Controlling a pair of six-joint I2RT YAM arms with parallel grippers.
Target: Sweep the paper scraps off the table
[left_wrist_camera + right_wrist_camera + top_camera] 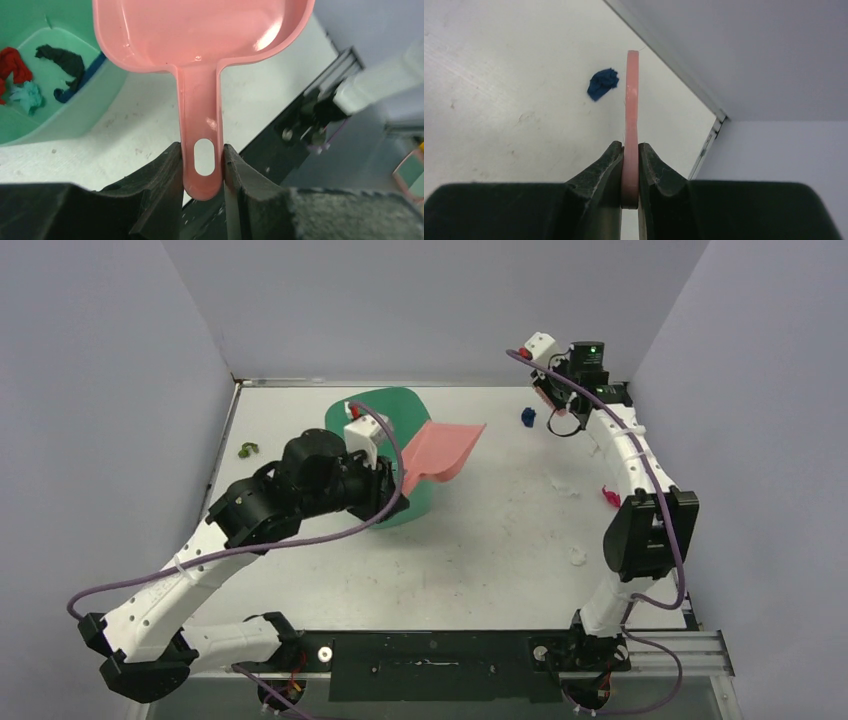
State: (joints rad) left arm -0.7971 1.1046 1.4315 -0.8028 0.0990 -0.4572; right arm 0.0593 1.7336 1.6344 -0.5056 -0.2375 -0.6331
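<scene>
Over a green bin (400,405) toward the far side of the table (480,540), the left claw (202,160) pinches the handle of the one pink dustpan (200,30), which hangs tilted above the bin's mouth and looks empty. Inside the bin lie four scraps: a red scrap (11,62), a teal scrap (27,96), a black scrap (62,60) and what looks like a dark blue strip (85,77) beside the black. By the far right corner, the right claw (630,165) is pressed onto a thin pink handle (632,90) seen edge-on, probably the brush; its bristles are out of view. Three scraps lie on the table: a blue one (527,417) near the right claw, a red one (610,496) close to the right edge, and an olive one (247,449) close to the left edge. A few white flecks (577,555) may be scuffs or paper; I cannot tell. By this count the job seems a little over half done, with three scraps left to sweep and tip in.
</scene>
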